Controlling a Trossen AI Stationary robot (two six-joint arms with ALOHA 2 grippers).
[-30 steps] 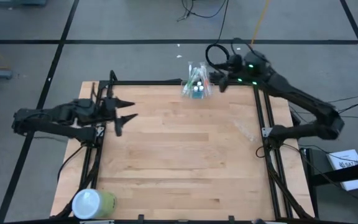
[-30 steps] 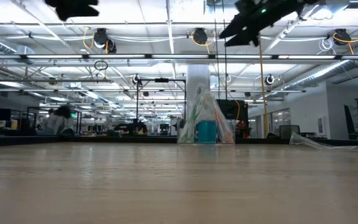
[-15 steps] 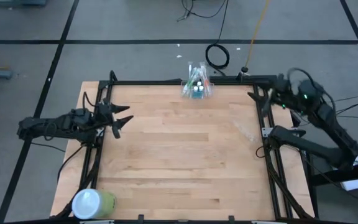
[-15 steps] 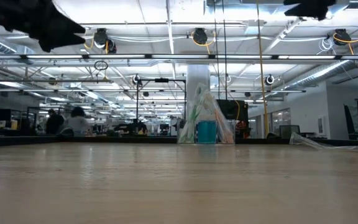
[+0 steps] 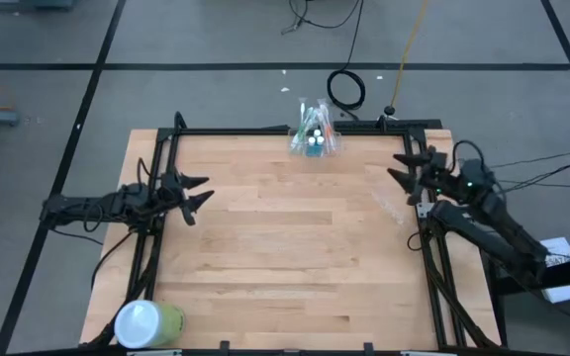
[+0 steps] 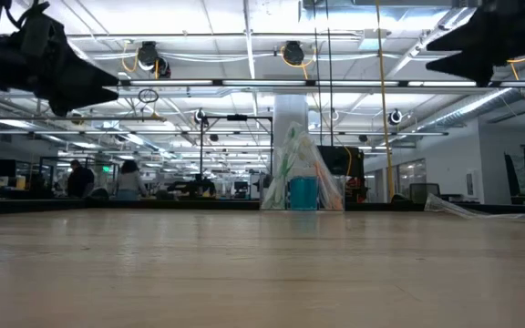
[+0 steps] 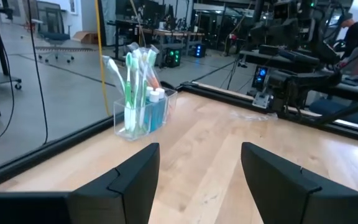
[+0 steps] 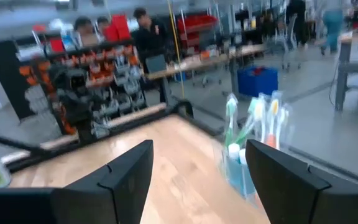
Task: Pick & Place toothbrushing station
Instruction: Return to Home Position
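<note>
At the far edge of the table (image 5: 285,247) the toothbrushing station (image 5: 313,139) is parked, stuffed with toothbrushes (image 7: 131,81), well apart from the left gripper (image 5: 206,189) and right gripper (image 5: 394,165), both held spread and empty, so it'd likely only be tipped off by a stray swing.

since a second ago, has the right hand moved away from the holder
Yes. In the high view the right hand has pulled back from beside the holder to the table's right edge; the holder has stayed put.
</note>
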